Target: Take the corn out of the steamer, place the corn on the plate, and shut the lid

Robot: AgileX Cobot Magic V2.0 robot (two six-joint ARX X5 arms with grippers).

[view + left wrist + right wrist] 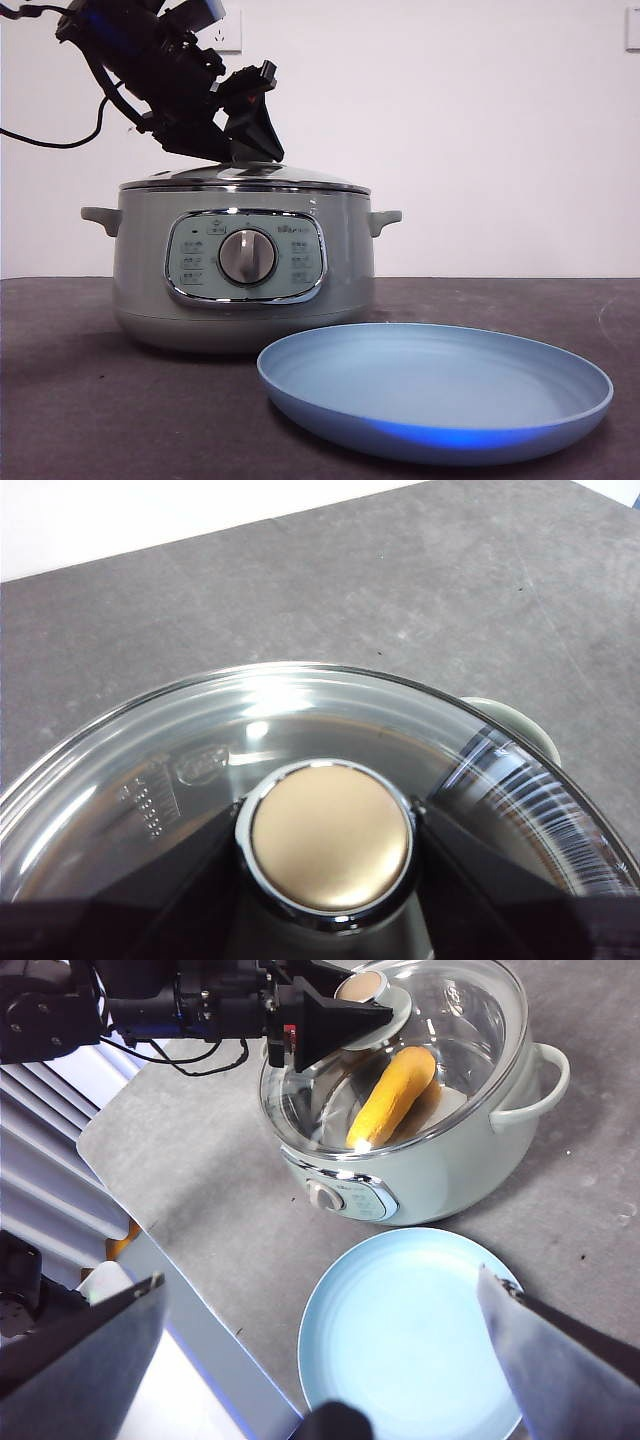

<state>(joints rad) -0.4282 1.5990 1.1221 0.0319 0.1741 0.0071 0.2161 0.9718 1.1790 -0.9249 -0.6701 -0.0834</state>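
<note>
Front view, left to right. My left gripper [250,150] descends from the upper left corner of the view, a dark arm angled down over the steamer [245,270], its jaws reaching the centre of the lid [245,177]. The glass lid sits level on the steamer's rim. The steamer stands toward the left part of the dark grey table [80,400], its control panel and silver dial [247,257] facing the camera, one small handle on each side. The blue plate [435,388] lies just in front of and to the right of the steamer, near the table's front edge, with nothing on it.

Left wrist view. My left jaws stand on either side of the lid's knob [331,837], each pressed against its chrome collar, so the jaws are clamped on the lid [300,710]. The knob's cap looks tan-gold here.

Right wrist view. My right gripper [325,1360] hangs high above the plate [410,1330], its jaws spread wide apart and holding nothing. Through the glass the corn [392,1097] shows inside the steamer [430,1170], lying aslant on the pot's floor beneath the lid [470,1030]. My left gripper [350,1012] shows at the knob.
</note>
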